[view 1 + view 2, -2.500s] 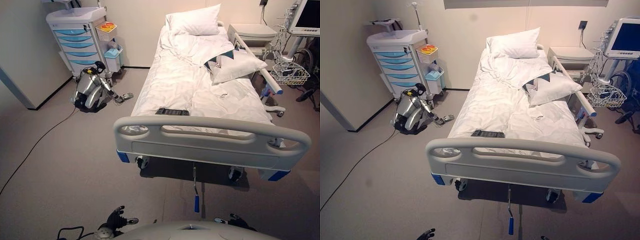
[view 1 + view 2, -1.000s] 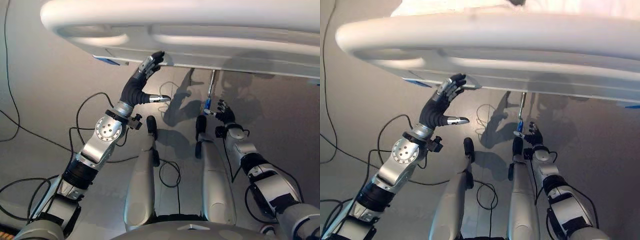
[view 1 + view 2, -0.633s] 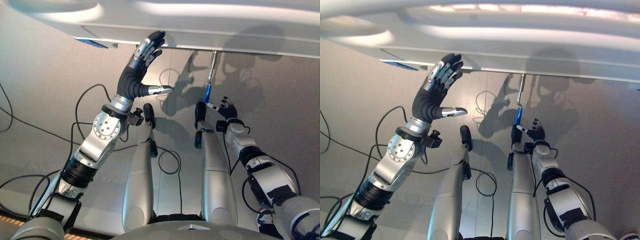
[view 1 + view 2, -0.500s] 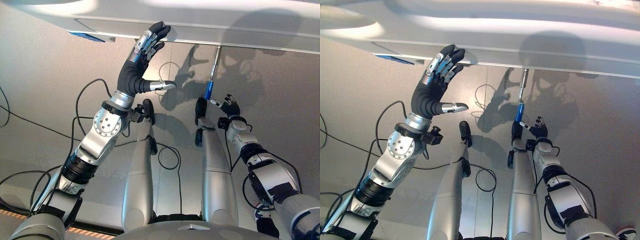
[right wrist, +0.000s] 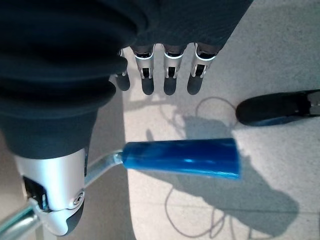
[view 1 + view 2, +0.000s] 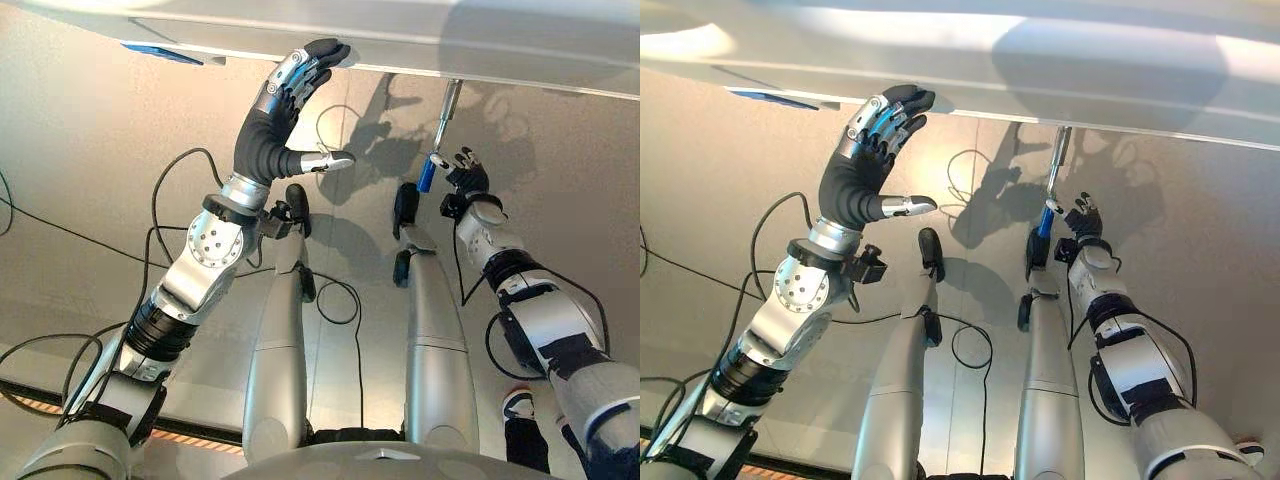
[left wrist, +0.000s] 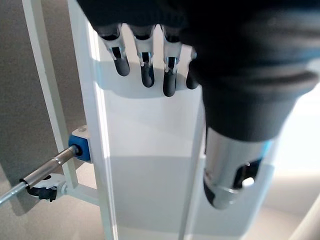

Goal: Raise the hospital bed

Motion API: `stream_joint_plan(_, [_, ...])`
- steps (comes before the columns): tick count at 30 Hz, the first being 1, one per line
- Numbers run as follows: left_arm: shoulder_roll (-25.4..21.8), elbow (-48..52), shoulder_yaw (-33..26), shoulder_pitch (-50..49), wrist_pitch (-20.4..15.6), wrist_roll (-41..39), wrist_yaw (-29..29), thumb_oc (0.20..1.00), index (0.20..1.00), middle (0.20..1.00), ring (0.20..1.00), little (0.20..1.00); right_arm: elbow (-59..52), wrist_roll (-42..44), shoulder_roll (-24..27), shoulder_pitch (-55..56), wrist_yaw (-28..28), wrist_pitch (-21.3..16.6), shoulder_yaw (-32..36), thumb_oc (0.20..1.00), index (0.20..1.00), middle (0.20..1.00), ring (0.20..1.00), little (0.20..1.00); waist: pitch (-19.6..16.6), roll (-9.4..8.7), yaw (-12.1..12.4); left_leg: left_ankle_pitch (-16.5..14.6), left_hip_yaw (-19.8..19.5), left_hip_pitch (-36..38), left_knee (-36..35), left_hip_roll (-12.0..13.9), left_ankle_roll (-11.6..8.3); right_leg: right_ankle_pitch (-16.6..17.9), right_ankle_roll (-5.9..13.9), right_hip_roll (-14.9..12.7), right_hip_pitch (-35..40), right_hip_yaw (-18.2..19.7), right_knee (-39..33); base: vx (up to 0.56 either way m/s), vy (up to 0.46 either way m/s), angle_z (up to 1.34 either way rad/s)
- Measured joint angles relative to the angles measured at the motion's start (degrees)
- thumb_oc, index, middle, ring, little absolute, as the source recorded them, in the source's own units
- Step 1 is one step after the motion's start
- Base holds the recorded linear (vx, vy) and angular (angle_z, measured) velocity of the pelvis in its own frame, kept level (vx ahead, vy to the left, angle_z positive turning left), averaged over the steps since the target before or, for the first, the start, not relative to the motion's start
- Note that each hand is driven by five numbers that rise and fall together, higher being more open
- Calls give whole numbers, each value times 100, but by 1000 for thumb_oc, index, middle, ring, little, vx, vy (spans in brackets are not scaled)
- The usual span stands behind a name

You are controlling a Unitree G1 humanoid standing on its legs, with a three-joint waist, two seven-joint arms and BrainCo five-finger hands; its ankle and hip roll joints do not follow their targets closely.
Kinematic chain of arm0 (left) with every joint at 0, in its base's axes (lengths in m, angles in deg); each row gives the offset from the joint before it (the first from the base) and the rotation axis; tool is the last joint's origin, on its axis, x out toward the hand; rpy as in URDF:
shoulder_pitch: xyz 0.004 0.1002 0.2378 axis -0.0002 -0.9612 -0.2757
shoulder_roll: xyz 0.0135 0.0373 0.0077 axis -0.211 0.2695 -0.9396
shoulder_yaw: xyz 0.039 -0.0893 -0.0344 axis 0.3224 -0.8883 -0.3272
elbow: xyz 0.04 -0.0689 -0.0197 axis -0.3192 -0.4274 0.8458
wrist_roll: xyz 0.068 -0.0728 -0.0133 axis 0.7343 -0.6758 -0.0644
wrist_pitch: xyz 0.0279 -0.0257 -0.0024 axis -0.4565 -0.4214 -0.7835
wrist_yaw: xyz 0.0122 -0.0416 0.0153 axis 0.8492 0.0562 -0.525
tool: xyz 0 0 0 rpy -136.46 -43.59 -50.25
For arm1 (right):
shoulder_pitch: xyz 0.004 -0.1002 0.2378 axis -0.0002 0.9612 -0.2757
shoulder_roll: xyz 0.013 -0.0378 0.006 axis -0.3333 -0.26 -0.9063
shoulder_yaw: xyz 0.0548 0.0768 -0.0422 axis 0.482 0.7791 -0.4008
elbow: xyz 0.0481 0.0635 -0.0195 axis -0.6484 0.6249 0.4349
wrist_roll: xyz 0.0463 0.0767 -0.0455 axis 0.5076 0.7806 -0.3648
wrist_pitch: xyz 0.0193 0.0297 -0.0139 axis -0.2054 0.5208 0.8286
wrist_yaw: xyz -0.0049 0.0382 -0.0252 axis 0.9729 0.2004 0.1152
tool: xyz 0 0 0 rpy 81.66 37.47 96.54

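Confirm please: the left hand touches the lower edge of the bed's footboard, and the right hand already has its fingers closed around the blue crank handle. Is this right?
Not quite. The left hand does touch the lower edge of the footboard, but the right hand has not closed on the blue crank handle. The right wrist view shows its fingers straight, with the handle lying between them and the thumb, ungripped.

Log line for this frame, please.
left hand: open, fingertips at footboard's outer face | right hand: open beside blue crank handle, not gripping | bed: not yet cranked

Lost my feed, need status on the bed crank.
Right hand open beside crank handle, not gripping. Left hand open, fingertips at footboard's outer face. Nothing in the way.
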Motion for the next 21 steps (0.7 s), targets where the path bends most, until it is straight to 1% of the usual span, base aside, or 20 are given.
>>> stream_joint_plan(6, [2, 1, 59, 103, 0, 0, 32, 1000, 1000, 1000, 1000, 1000, 154, -9, -23, -176, 88, 27, -179, 1000, 1000, 1000, 1000, 1000, -1, 2, 114, -1, 0, -22, -7, -1, 0, 1, 1, 0, -15, -2, -24, 2, 5, 0])
stream_joint_plan(12, [11, 27, 104, 141, -1, 0, 46, 1000, 1000, 1000, 1000, 1000, 412, -137, -80, -399, 240, 162, -365, 1000, 1000, 1000, 1000, 1000, -2, 4, 126, 0, 0, -156, 14, -7, 1, 2, 2, -5, -143, 1, -3, 1, 5, 0])
stream_joint_plan(21, [59, 29, 101, 164, 2, 3, 55, 1000, 1000, 1000, 1000, 1000, 537, -305, -281, -301, 297, 250, -374, 1000, 1000, 1000, 1000, 1000, -2, 6, 167, -1, -3, -217, 51, -4, 0, 2, 2, -5, -194, 1, 9, 0, 0, 0])
